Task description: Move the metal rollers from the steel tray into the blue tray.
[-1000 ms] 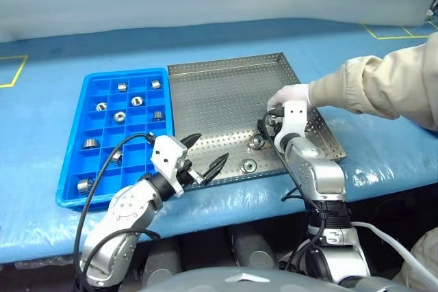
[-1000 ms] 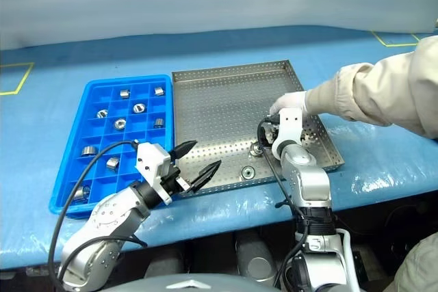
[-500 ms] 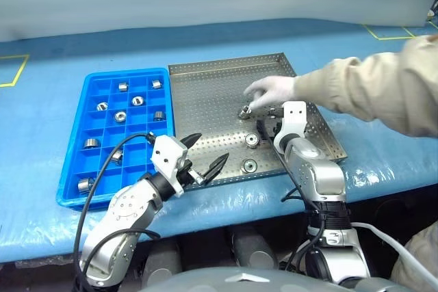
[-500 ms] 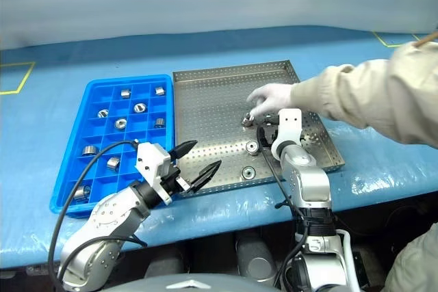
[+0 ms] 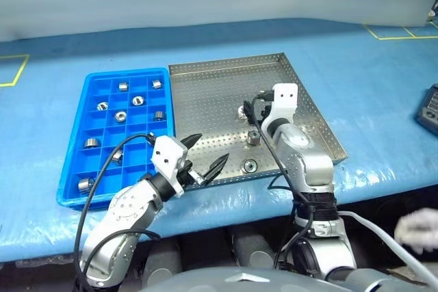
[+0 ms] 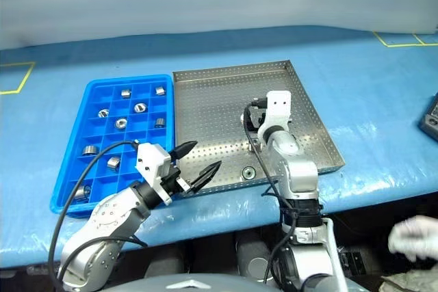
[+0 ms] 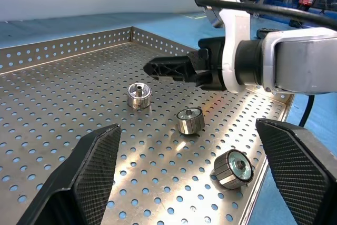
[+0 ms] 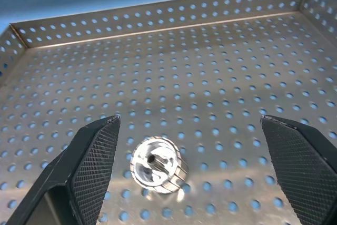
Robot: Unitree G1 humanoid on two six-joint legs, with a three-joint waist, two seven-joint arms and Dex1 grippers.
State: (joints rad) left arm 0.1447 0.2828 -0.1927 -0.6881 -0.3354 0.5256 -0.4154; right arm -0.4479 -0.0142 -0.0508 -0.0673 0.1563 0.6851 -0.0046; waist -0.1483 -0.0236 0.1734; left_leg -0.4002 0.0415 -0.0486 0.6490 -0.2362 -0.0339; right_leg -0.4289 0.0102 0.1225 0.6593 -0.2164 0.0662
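Between spread right gripper (image 8: pixel 184 167) fingers, one roller (image 8: pixel 157 171); head views perhaps hide it.

Both arms are silver-grey metal with white wrist housings. Black cables loop along them. Each end effector (image 5: pixel 203 154) has black, textured fingers (image 7: pixel 95 167).

3 metal rollers (image 7: pixel 190 120) in steel tray (image 5: pixel 205 100), 9 in blue tray (image 5: pixel 96 128)

Table (image 5: pixel 356 66) under blue sheeting, yellow tape marks at the corners. On it: blue tray (image 5: pixel 75 162) and steel tray (image 5: pixel 205 94) side by side, touching. Dark device (image 5: pixel 428 106) at right edge.
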